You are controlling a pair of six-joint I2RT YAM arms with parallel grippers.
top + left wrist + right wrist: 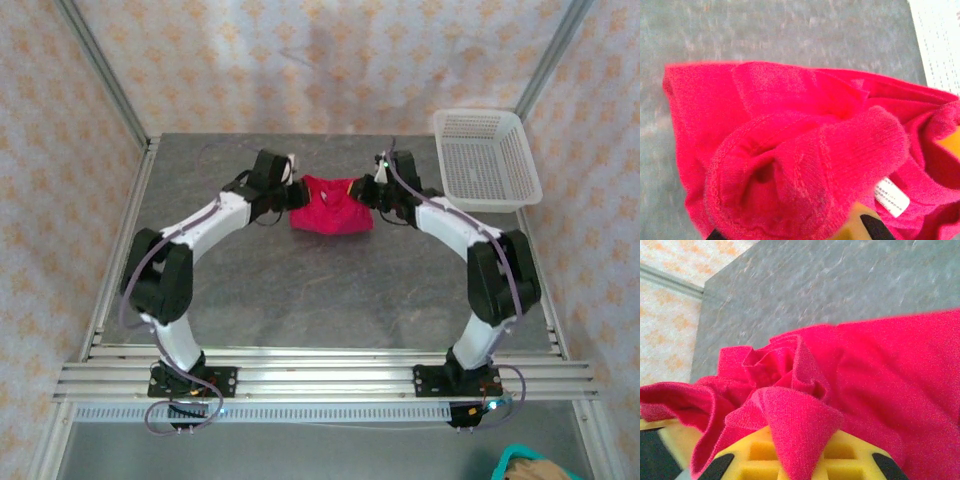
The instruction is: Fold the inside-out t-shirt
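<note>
Red-pink fabric of the t-shirt (332, 208) spans the gap between the two grippers over the far middle of the grey table (330, 300). Seen from above, the left gripper (296, 186) meets the shirt's left upper corner and the right gripper (368, 188) its right upper corner, so the upper edge runs between them and sags at the centre. Whether the lower edge rests on the table cannot be told.

Left wrist view: a stitched, rolled edge is bunched over the dark fingers (874, 228), which are clenched on the cloth. A small white label (891, 196) lies exposed just beside them.

Right wrist view: gathered folds drape over the yellow pads (852, 457), which are likewise closed on the cloth.

A white mesh basket (528, 186) stands at the far right corner, apart from the shirt.
</note>
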